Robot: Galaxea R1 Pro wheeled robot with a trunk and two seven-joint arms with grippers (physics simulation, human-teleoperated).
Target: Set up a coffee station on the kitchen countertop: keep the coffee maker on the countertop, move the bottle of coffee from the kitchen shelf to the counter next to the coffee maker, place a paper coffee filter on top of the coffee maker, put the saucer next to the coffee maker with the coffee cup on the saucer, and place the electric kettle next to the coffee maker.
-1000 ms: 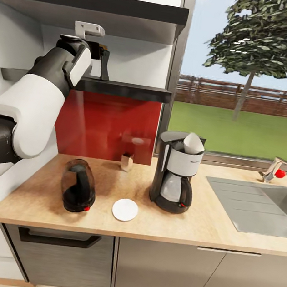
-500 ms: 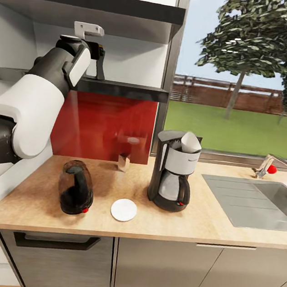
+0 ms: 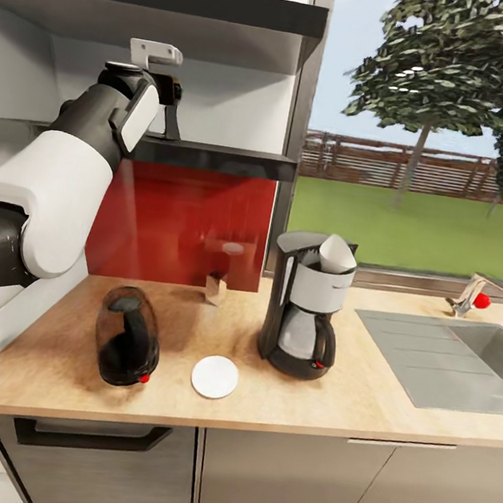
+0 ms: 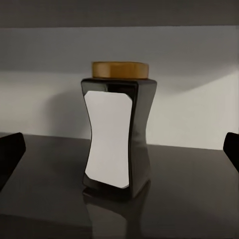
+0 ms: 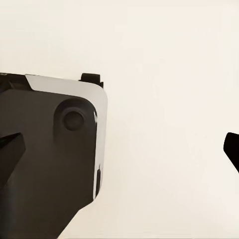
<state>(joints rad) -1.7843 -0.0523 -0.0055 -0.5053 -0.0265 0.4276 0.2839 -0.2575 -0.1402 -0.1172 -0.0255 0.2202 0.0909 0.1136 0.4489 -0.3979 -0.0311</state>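
Left end effector (image 4: 119,149), fingers apart, faces the bottle (image 4: 118,134) upright on the shelf (image 4: 189,199). Right end effector (image 5: 119,149) apart. Filter (image 3: 337,254) tops the maker (image 3: 305,308); saucer (image 3: 214,376) at its 8 o'clock on the desk (image 3: 359,396).

Left arm (image 3: 61,175) raised, bent at the elbow, forearm reaching up and far; left gripper (image 4: 119,149) fingers spread wide. Right gripper (image 5: 119,147) fingers spread wide too.

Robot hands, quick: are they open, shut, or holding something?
Left gripper: open, empty, with the bottle of coffee standing on the shelf between its fingertips.
Right gripper: open, holding nothing.
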